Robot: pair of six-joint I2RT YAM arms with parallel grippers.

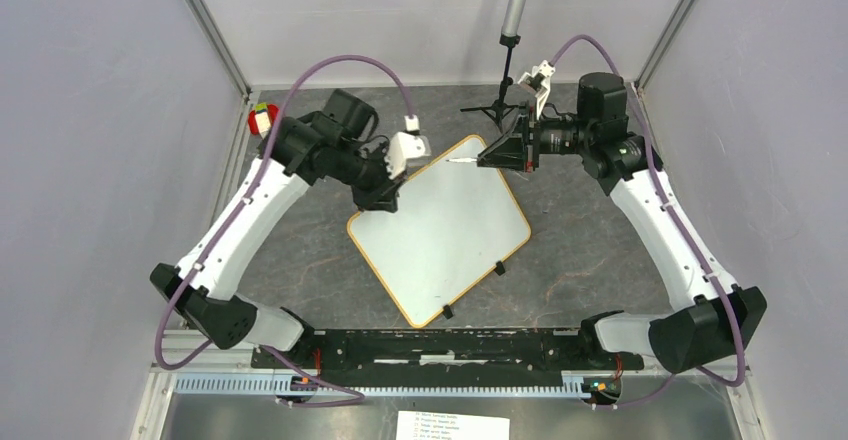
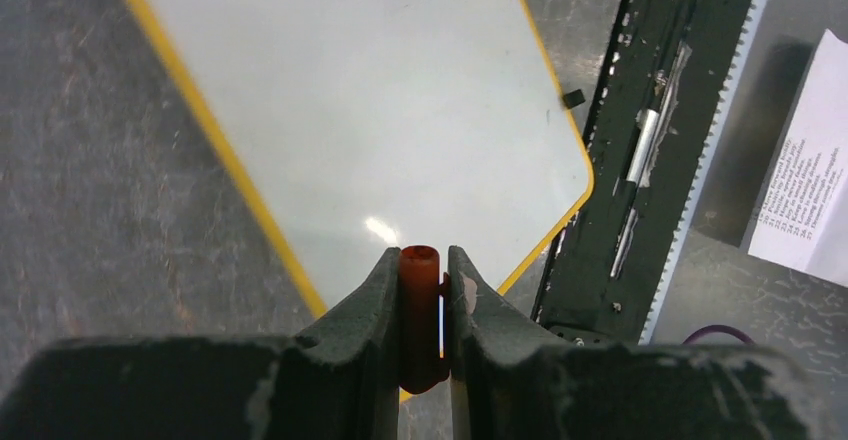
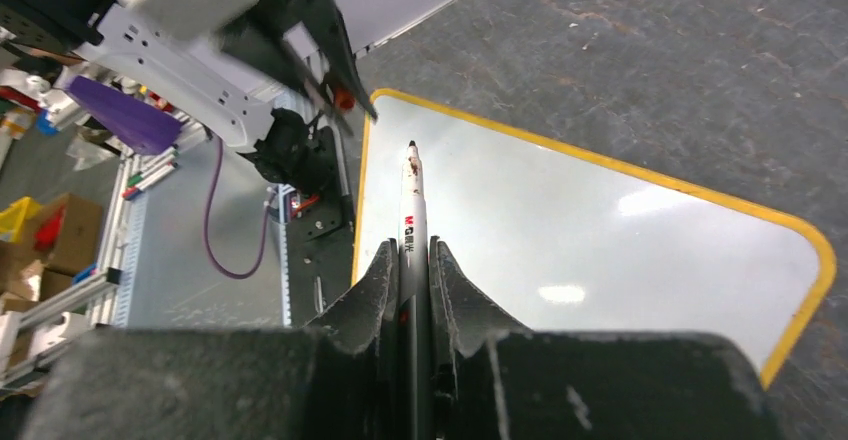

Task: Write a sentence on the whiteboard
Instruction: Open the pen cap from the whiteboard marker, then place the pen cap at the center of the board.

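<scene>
The whiteboard (image 1: 440,230) (image 2: 380,110) (image 3: 600,230) lies at an angle in the middle of the table. Its yellow-rimmed white surface is blank, and no sentence shows on it. My right gripper (image 1: 492,155) (image 3: 410,250) is shut on a white uncapped marker (image 1: 462,162) (image 3: 412,195). The marker's dark tip points over the board's far corner, and it does not touch the board. My left gripper (image 1: 385,195) (image 2: 422,260) hovers over the board's left edge, shut on the marker's red cap (image 2: 420,305).
A black tripod stand (image 1: 505,100) rises behind the board. A red and green toy (image 1: 262,120) sits at the far left wall. A black rail (image 1: 440,345) runs along the near edge, with a printed paper sheet (image 1: 452,425) (image 2: 805,170) beyond it.
</scene>
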